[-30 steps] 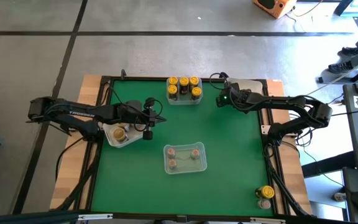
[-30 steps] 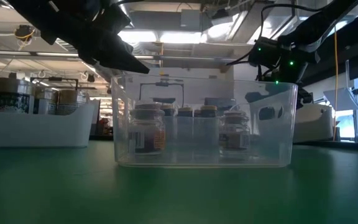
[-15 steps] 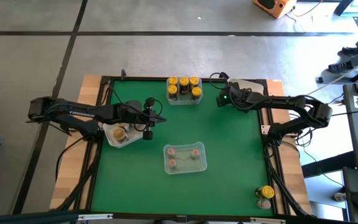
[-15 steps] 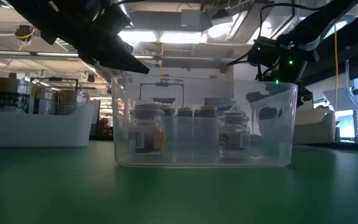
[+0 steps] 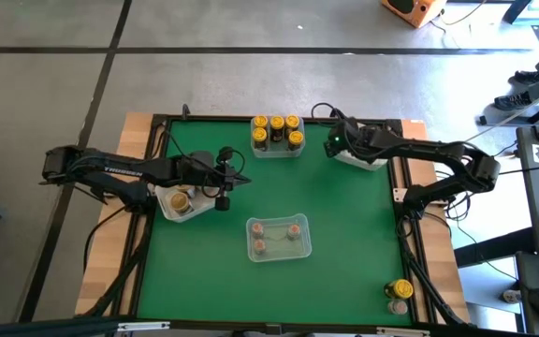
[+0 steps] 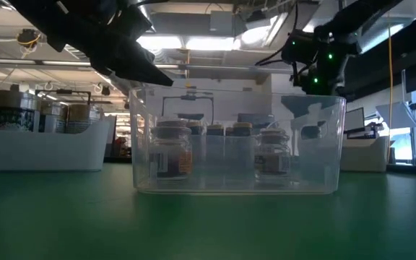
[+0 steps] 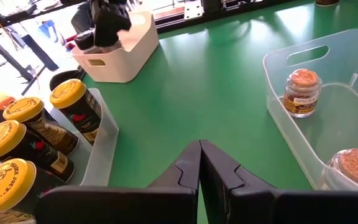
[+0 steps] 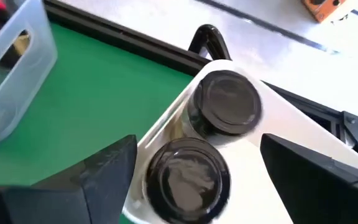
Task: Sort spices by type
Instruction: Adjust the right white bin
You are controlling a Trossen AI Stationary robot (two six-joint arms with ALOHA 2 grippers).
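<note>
Spice jars are seen spread over several tubs on the green table (image 5: 344, 225). Five yellow-lidded jars (image 5: 277, 123) are held in a clear tub (image 5: 277, 150) at the far edge, near the middle. Three tan-lidded jars (image 5: 295, 229) are stood in a second clear tub (image 5: 278, 255) near the table's middle. Two dark-lidded jars (image 8: 227, 102) are held in a white tub (image 8: 291, 180) at the far right corner, and the right gripper (image 8: 194, 168) is held just over them with its fingers spread wide and nothing gripped. Some jars are seen in a white tub (image 5: 168, 212) at the left edge, beside which the left gripper (image 7: 200, 163) is held pressed closed and empty. Two more jars (image 5: 400, 297) are left on the green table top at the near right corner.
</note>
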